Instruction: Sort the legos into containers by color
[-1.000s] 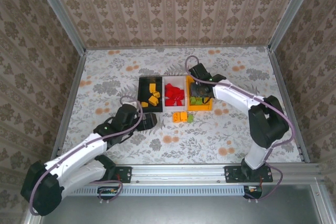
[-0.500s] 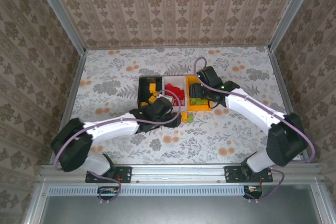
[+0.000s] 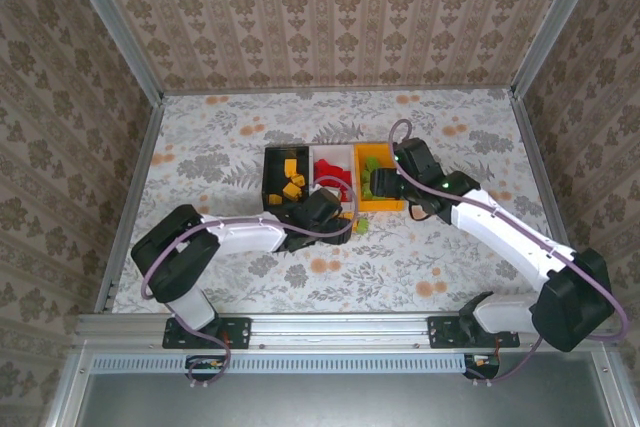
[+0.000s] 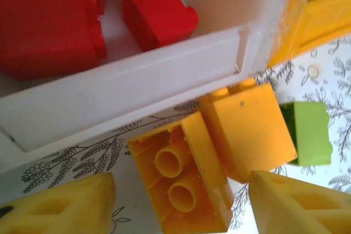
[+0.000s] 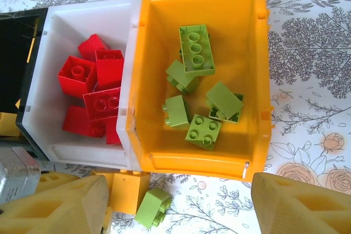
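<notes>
The hard, light, slick orange plastic brick lay upside down on the floral surface beside the white plastic bin, between the spread jaws of the left gripper. Its flat sides looked best to pinch. The right gripper hung spread and empty.

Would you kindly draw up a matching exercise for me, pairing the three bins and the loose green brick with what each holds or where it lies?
Column one:
1. black bin
2. white bin
3. orange-yellow bin
4. loose green brick

Column two:
A. light green bricks inside
B. on the table, outside the bins
C. red bricks inside
D. orange bricks inside

Pairs: 1-D, 2-C, 3-A, 4-B.
</notes>
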